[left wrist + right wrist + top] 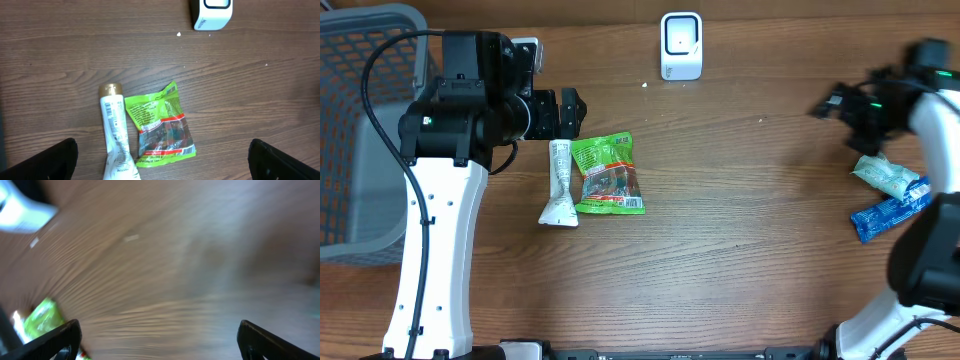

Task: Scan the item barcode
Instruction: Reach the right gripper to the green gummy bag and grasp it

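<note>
Left of the single white scanner [681,45] and nearer to me, two of the four items on the bench [740,260] lie touching. One is a white tube [560,183] with a gold cap. The other is a green snack packet [608,175] on the tube's scanner-ward side, its barcode showing at the end away from the scanner. My left hand [570,112] hovers left of the scanner, near the tube's cap, with its fingers spread wide and nothing between them.

Well to the right of the scanner lie the other two items, one pale teal packet [883,175] and one blue packet [890,212]. They are close together, perhaps touching. My right hand [842,105] hangs right of the scanner, near the teal packet. Its own view is smeared with blur, but both fingers show wide apart with only bench between them.

One grey basket [365,130] stands far left of the scanner.
</note>
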`<state>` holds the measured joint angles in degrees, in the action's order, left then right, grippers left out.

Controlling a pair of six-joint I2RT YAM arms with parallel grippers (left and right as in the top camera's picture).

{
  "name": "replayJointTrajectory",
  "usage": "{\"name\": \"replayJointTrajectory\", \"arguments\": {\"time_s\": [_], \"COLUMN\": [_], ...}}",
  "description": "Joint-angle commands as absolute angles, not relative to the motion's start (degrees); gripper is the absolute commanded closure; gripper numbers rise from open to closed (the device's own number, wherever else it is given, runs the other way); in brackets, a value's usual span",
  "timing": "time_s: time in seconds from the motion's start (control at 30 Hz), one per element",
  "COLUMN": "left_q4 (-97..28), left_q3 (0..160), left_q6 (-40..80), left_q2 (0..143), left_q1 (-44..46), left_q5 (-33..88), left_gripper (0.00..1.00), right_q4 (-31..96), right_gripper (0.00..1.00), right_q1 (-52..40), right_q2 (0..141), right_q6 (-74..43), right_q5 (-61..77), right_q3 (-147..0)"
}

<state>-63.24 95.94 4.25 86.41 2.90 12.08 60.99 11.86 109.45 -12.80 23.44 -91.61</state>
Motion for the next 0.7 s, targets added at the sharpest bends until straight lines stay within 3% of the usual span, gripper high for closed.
{"name": "replayJointTrajectory", "arguments": {"time_s": [0.0,0.37,0.67], "left_q4": [-63.20,-63.20,-63.20], "left_q3": [96.79,96.79,96.79], "left_q6": [3.18,3.18,3.18], "left_q2": [86.63,86.63,86.63], "left_q1": [3.03,3.03,3.03], "left_q5": [12.97,12.97,12.95], "left_gripper": [0.00,0.00,0.00], "right_q4": [56.64,43.48,18.09], "right_gripper": [0.00,0.01,0.20], "right_q1": [2.22,-20.45,-30.83], "right_q2": [107.61,113.38,122.06], "right_q6": [-13.76,-15.27,-19.25], "right_q5": [26.13,28.91,26.35], "right_q3": [-92.40,-90.78,-90.80]}}
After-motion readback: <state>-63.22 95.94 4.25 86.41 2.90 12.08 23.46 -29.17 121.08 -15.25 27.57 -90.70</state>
